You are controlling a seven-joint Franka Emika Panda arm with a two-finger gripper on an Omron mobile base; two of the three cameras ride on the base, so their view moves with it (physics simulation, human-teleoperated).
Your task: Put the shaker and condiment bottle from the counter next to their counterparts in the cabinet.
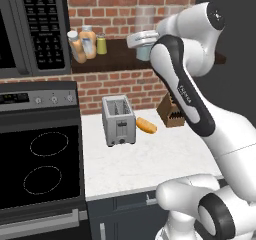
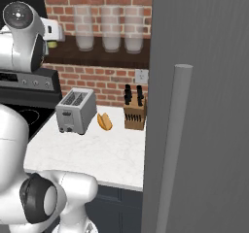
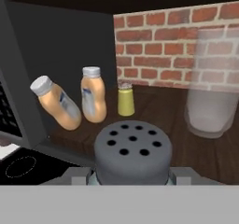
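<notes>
Brick-backed cabinet (image 3: 154,101) ahead: end effector (image 3: 132,174) grips the upright shaker (image 3: 132,153), yellow-green shaker (image 3: 125,98) sits just beyond, slightly left

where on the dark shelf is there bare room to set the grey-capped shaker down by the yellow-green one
Bare dark wood lies between the small yellow-green shaker and the frosted glass jar, on the cabinet shelf. Left of it is crowded: the wider orange bottle stands beside it and the slim orange bottle leans there. The gripper holds the pale blue-grey shaker before that gap.
</notes>
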